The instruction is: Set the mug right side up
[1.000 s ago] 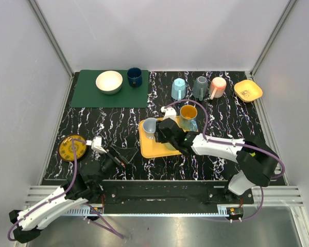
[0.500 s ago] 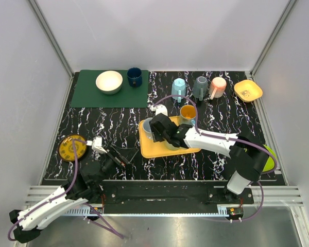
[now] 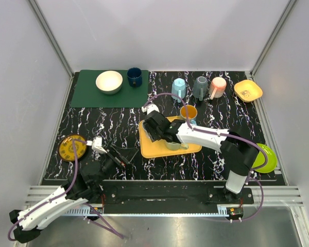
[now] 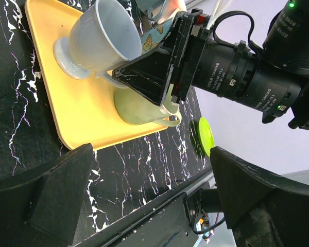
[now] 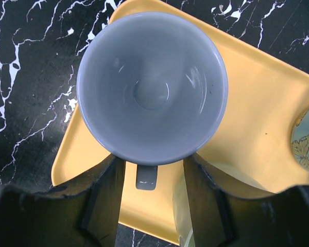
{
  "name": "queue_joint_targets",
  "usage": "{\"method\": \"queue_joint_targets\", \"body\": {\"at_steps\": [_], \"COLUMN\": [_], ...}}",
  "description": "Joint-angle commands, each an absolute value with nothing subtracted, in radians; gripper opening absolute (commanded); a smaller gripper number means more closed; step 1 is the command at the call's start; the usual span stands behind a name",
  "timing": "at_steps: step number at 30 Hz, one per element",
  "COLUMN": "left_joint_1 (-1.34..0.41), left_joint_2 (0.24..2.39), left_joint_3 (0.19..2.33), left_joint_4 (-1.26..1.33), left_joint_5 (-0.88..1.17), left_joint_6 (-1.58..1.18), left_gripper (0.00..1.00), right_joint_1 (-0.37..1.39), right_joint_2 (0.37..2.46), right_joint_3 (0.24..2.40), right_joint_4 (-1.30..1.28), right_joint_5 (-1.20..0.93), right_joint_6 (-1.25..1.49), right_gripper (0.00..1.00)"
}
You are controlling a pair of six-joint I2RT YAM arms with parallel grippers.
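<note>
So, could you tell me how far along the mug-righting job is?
Done: the grey mug stands upright on the yellow tray, mouth facing up. In hand: the right gripper straddles its handle, jaws parted with gaps on both sides, not clamping it. Remaining: lifting that arm clear, I'd judge. The left gripper hangs open, holding nothing.

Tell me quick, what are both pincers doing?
Left pincer: open, holding nothing.
Right pincer: open around the handle of the grey mug, not gripping it.
</note>
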State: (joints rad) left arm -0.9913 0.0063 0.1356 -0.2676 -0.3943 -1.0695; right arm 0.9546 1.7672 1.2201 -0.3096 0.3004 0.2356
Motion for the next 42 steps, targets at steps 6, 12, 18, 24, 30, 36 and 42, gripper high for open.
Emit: {"method": "queue_joint_targets", "body": {"at_steps": [6,12,18,24,30,36,42], "left_joint_1": [-0.991,-0.991,-0.991,-0.991,-0.991,-0.991,-0.991], "left_joint_2": [-0.114,-0.112,-0.109,-0.11,-0.113,-0.115,-0.114], "left_joint_3": [0.132,0.132,0.127,0.123,0.118,0.117,0.117], "left_joint_4": [-0.227,-0.225,-0.218,-0.215,-0.216,-0.216,-0.218], "left_joint_5": [-0.411,-0.411,-0.41,-0.407,-0.405,-0.407,-0.411], "left_joint_6": [-1.062,-1.063,-1.065,-1.068,-1.071,-1.072,-1.069], "left_gripper": [0.99,0.99,0.99,0.99,0.99,0.99,0.99], "right_joint_1": [0.943,0.945,0.943,0.943,0.943,0.943,0.942], "right_joint_2": [1.798,1.795,1.779,1.775,1.787,1.796,1.781], "right_joint_3": [1.279,1.284,1.295,1.316,1.321,1.324,1.33], "right_joint_4": [-0.325,-0.319,-0.33,-0.347,-0.351,-0.35,-0.364], "right_joint_5": [0.29,0.282,0.284,0.284,0.282,0.284,0.287], "right_joint_6": [0.179,0.179,0.176,0.169,0.167,0.172,0.196], "right_gripper": [0.42,0.3,0.49,0.49,0.41,0.17,0.0]}}
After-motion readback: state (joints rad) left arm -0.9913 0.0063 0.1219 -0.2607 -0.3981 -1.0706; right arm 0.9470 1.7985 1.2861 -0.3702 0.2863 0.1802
